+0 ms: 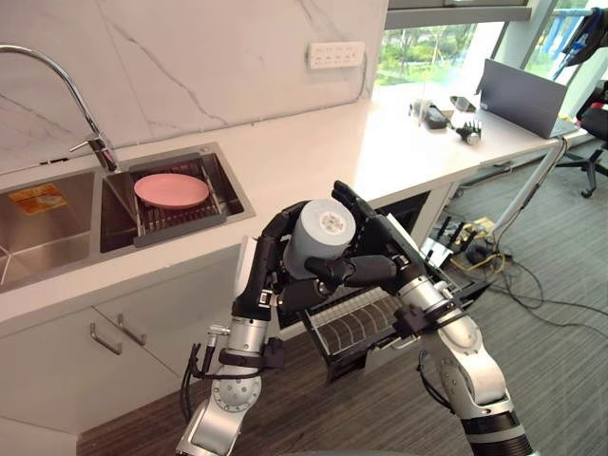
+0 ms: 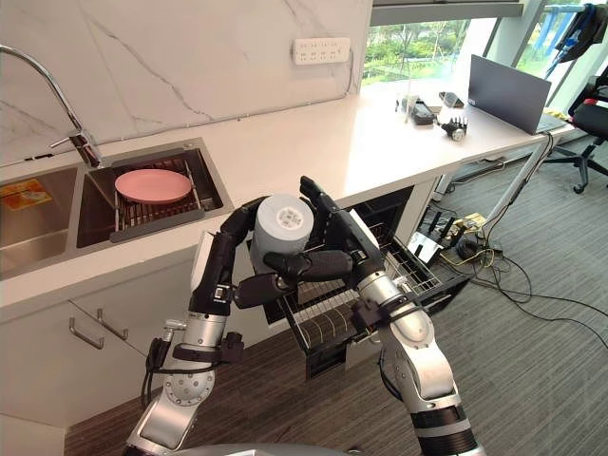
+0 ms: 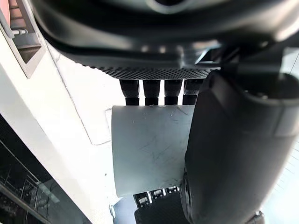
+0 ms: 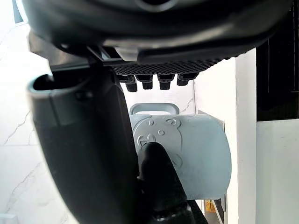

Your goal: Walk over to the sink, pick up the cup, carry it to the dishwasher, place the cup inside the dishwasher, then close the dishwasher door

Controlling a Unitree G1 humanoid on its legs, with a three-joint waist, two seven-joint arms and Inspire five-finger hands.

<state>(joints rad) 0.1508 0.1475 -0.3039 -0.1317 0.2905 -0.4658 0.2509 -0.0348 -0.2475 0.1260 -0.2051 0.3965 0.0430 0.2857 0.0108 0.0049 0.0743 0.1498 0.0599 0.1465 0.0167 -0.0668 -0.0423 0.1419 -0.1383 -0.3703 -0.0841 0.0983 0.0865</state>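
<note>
- Your left hand (image 1: pixel 261 277) curls round the grey cup (image 1: pixel 321 233), gripping it, with your right hand open against it.
- Cup hangs over the pulled-out dishwasher rack (image 1: pixel 356 325), well apart from the sink (image 1: pixel 52 242).
- Pickup and carry look done. Left for you: place it, close up.

White marble-look wall (image 1: pixel 190 57) with a power strip (image 1: pixel 335 54) mounted on it, and a long white bench (image 1: pixel 323 142) running below. White cabinets (image 1: pixel 57 361) underneath, metal handles. Window (image 1: pixel 427 43) at the far end, daylight and greenery outside. Grey carpet (image 1: pixel 560 323), office chair (image 1: pixel 597 122) in the corner.
</note>
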